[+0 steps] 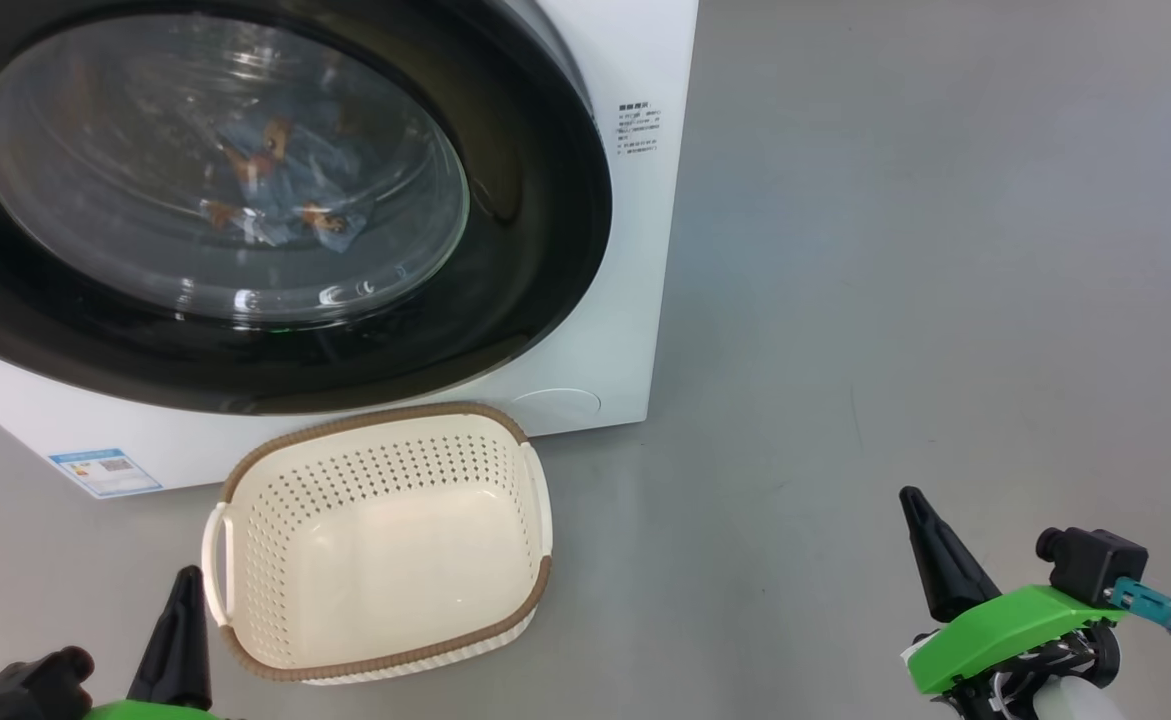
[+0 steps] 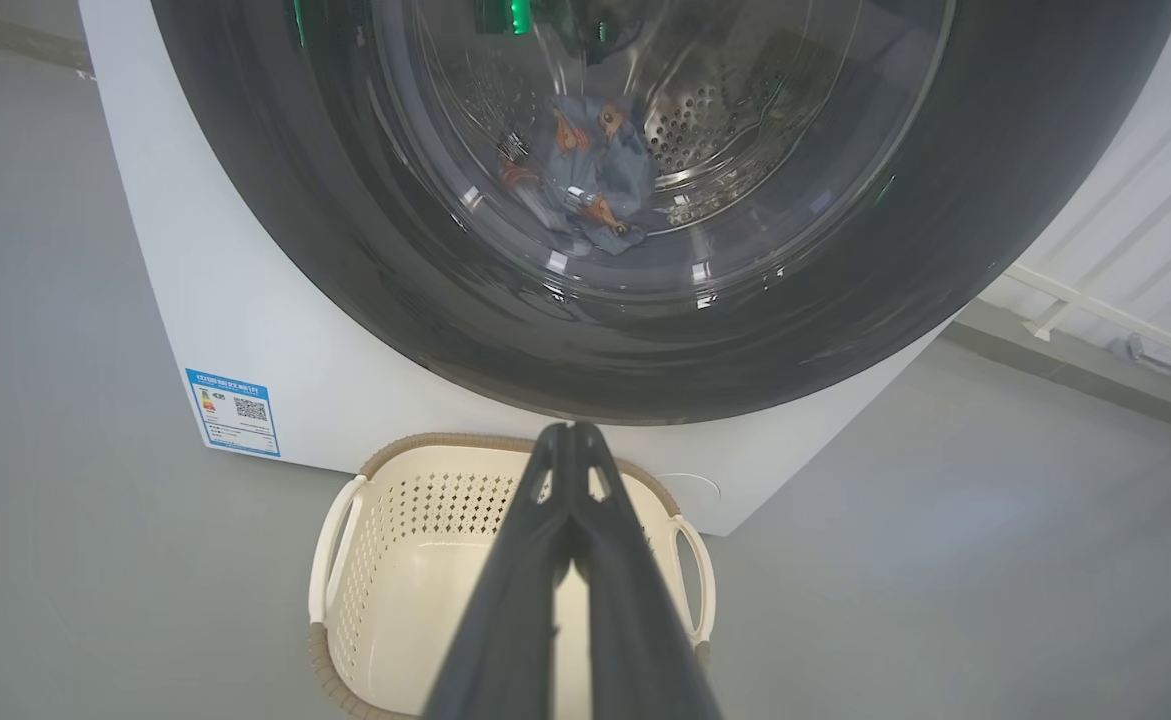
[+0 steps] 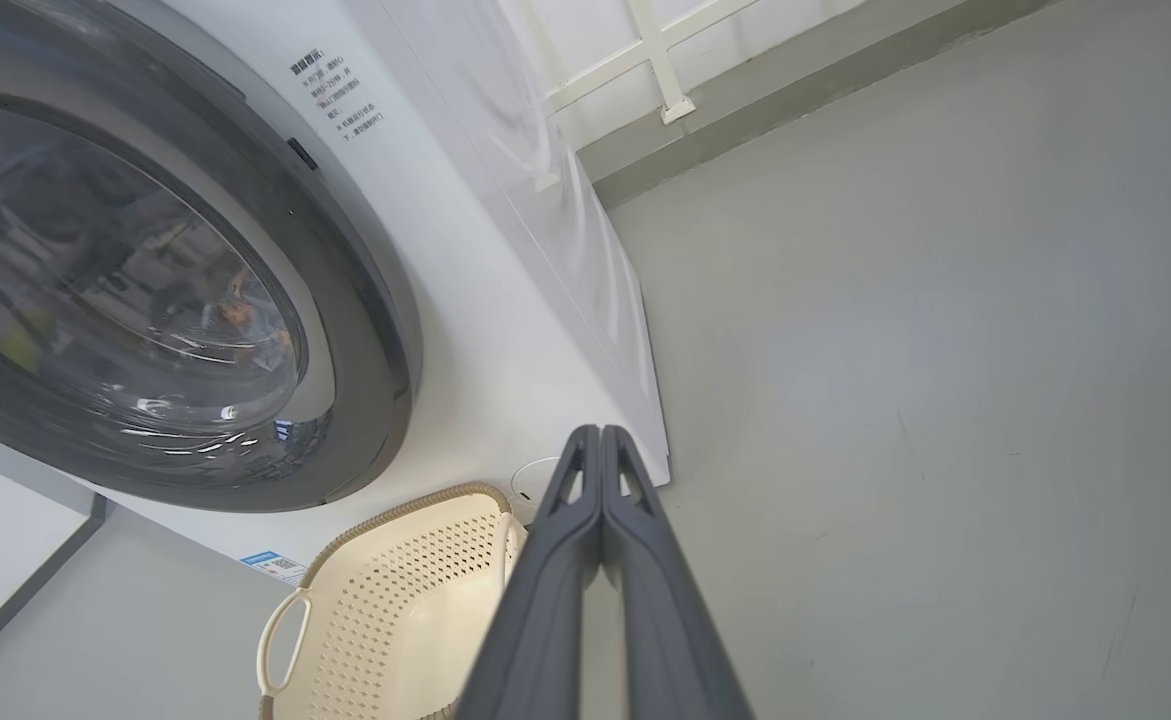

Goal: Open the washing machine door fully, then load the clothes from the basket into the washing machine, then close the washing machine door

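Grey smooth floor (image 1: 895, 250) spreads wide and open to the right of the washing machine (image 1: 635, 330), a big white box with ridged, glossy sides. At the far edge of the floor in the right wrist view stands a white railing (image 3: 660, 60). The washing machine door (image 1: 535, 200) – a broad round ring of shiny black, nearly as wide as the front – lies shut flat against the machine. Its bulging glass window (image 1: 215, 170) shows ribbed steel behind it. The basket (image 1: 385, 470), cream perforated plastic with a brown woven-look rim and two side handles, sits on the floor just in front of the machine below the door, its smooth bottom showing bare. The clothes (image 1: 285, 190), blue fabric with orange and brown figures, lie crumpled inside the drum behind the glass. The left claw (image 2: 570, 432) has its two dark tapered fingers pressed together on nothing, poised above the near side of the basket. The right claw (image 3: 600, 432) is likewise closed and holds nothing – it hangs over open floor well to the basket's right. A small blue label (image 1: 105, 472) sticks low on the machine's front, left of the basket
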